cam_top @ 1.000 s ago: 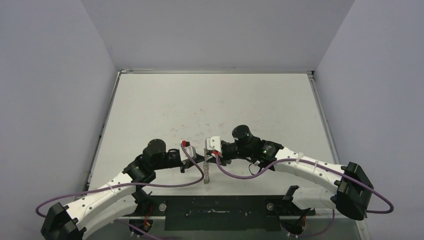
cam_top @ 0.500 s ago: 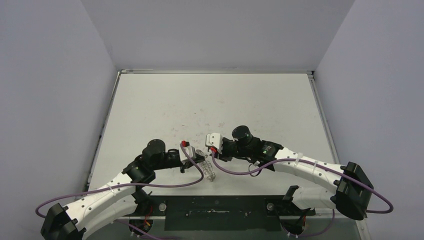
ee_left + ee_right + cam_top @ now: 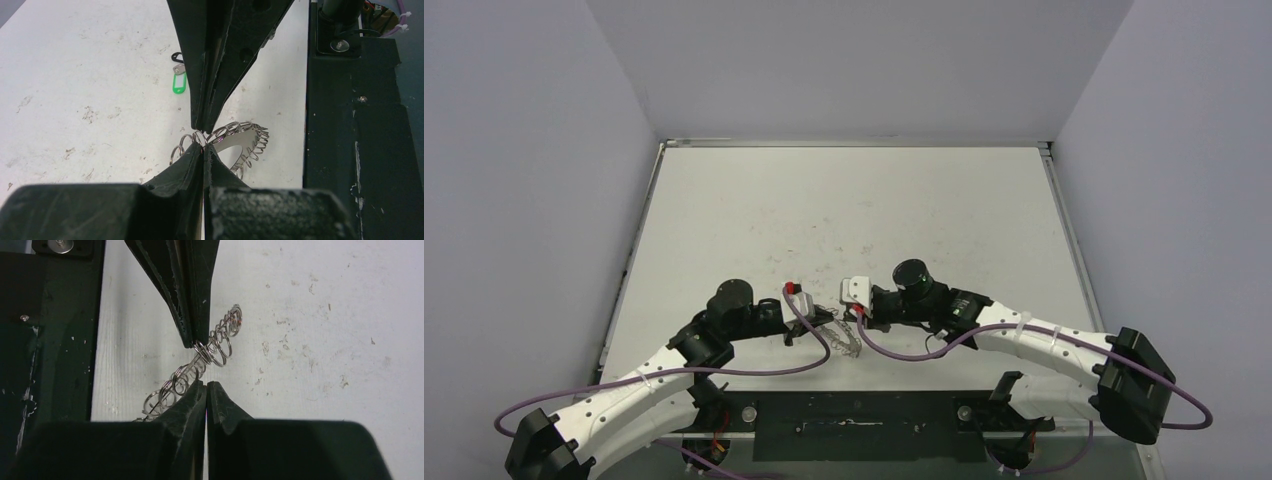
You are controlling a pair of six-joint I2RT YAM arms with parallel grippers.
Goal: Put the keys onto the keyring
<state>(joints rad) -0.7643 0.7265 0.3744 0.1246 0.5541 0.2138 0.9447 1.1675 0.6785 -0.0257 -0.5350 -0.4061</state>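
The keyring point(image 3: 250, 134), a silvery ring fringed with wire loops, hangs well above the table near its front edge. My left gripper point(image 3: 203, 149) is shut on one of its loops. My right gripper point(image 3: 206, 384) faces it tip to tip, shut with nothing showing between its pads, its left finger against the keyring point(image 3: 220, 340) loops. In the top view the keyring point(image 3: 848, 338) dangles tilted between the left gripper point(image 3: 828, 318) and the right gripper point(image 3: 854, 320). The keys point(image 3: 178, 82), with a green tag and a black tag, lie on the table beyond the grippers.
The black mounting rail point(image 3: 854, 412) runs along the table's near edge, right beside the hanging ring point(image 3: 350, 125). The white table point(image 3: 854, 210) is scuffed and speckled, with grey walls on three sides.
My right gripper has closed from partly open. The keyring, hanging edge-on a second ago, has swung to a tilted, flatter pose. The left gripper stayed shut on it.
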